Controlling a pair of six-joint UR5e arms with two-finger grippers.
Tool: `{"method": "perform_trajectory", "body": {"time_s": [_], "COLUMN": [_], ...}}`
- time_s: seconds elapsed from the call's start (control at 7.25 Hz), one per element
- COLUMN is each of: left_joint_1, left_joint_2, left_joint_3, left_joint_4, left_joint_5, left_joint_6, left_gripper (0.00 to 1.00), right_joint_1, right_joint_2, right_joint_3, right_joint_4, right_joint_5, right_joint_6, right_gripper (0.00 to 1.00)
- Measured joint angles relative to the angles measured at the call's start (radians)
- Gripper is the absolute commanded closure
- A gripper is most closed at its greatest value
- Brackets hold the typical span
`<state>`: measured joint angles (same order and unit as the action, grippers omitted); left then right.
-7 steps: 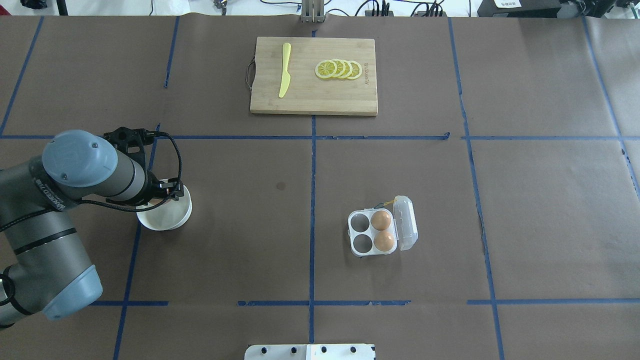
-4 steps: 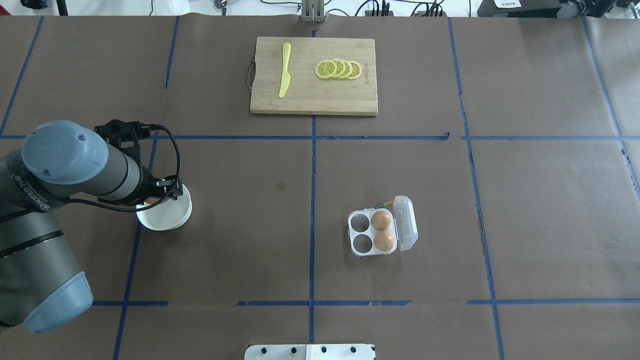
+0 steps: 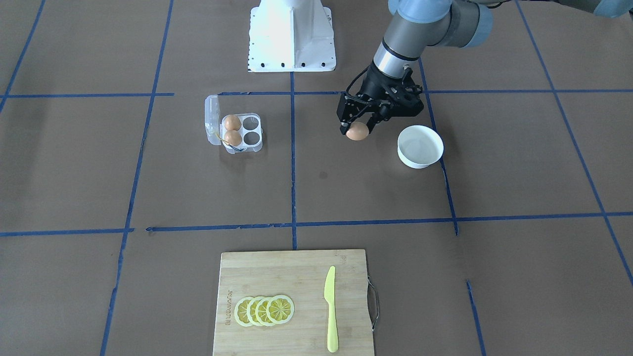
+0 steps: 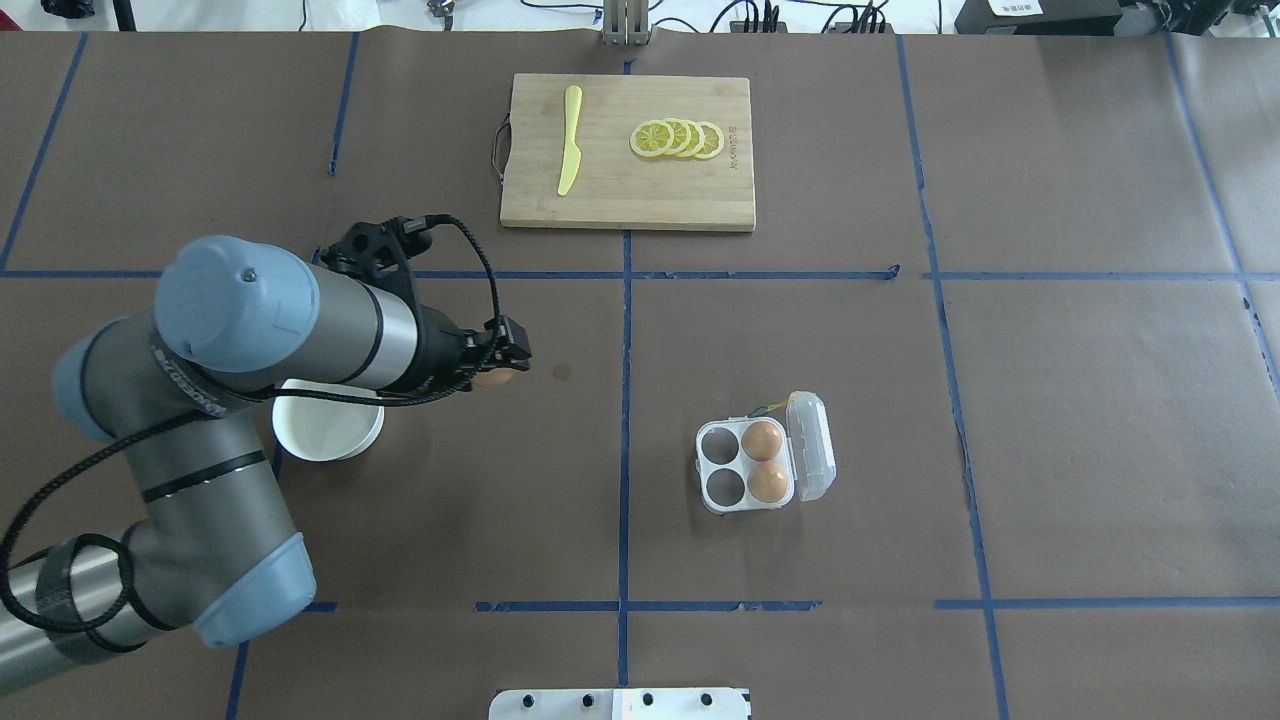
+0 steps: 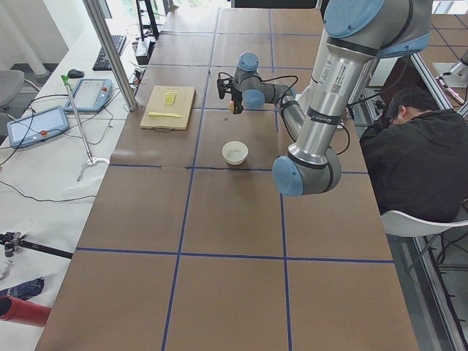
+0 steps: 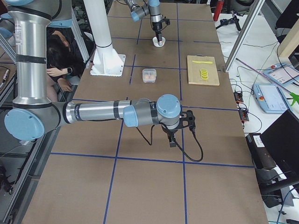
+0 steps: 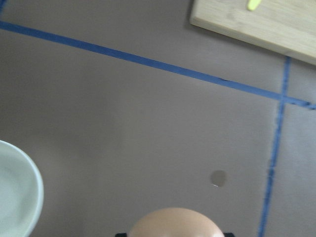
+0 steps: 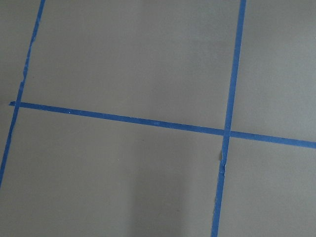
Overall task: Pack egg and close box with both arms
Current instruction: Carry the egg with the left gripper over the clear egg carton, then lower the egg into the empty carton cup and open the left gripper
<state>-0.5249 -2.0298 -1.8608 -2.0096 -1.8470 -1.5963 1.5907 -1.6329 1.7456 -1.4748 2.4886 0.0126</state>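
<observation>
My left gripper [image 3: 357, 129] is shut on an orange-brown egg [image 3: 357, 131] and holds it above the table, between the white bowl [image 3: 420, 147] and the box. In the overhead view the egg [image 4: 492, 379] peeks out under the left gripper [image 4: 497, 372]. In the left wrist view the egg [image 7: 177, 223] fills the bottom edge. The clear box [image 4: 712, 465] lies open, lid [image 4: 812, 446] folded to its right, with two brown eggs [image 4: 764, 439] in the right cells and two empty left cells. My right gripper [image 6: 172, 140] shows only in the exterior right view; it is open.
A wooden cutting board [image 4: 620, 205] at the far middle carries a yellow knife [image 4: 569, 140] and lemon slices [image 4: 678, 138]. The white bowl [image 4: 330, 428] sits partly under the left arm. The white pedestal base [image 3: 291, 34] stands at the robot's edge.
My left gripper has moved from over the white bowl to the right, toward the table's middle, carrying the egg. The box and its eggs have not moved.
</observation>
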Motion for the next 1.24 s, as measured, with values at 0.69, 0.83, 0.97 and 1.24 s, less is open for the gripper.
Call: {"method": "perform_trajectory", "body": {"time_s": [0.69,0.83,0.97,1.24], "left_joint_1": [0.161,0.17,0.181,0.2], "left_joint_2": [-0.261,-0.28,-0.305,-0.337], "left_joint_3": [0.34,0.364,0.394,0.443], "left_joint_4": [-0.315,-0.33,-0.34,-0.368], "left_joint_5": [0.008,0.008,0.027,0.085], "left_joint_6": [-0.134,-0.133,-0.133,-0.132], "left_gripper": [1.0,1.0,1.0,0.76], "right_joint_1": [-0.001,-0.002,-0.002,-0.002], "right_joint_2": [-0.002,-0.002,-0.001,0.001], "right_joint_3": [-0.011,-0.016,-0.021,-0.029], "right_joint_4": [-0.009,-0.009,-0.009,-0.009], "right_joint_5": [0.002,0.002,0.002,0.003], "right_joint_6": [0.004,0.005,0.006,0.006], "right_gripper": [0.0,0.0,0.0,0.0]}}
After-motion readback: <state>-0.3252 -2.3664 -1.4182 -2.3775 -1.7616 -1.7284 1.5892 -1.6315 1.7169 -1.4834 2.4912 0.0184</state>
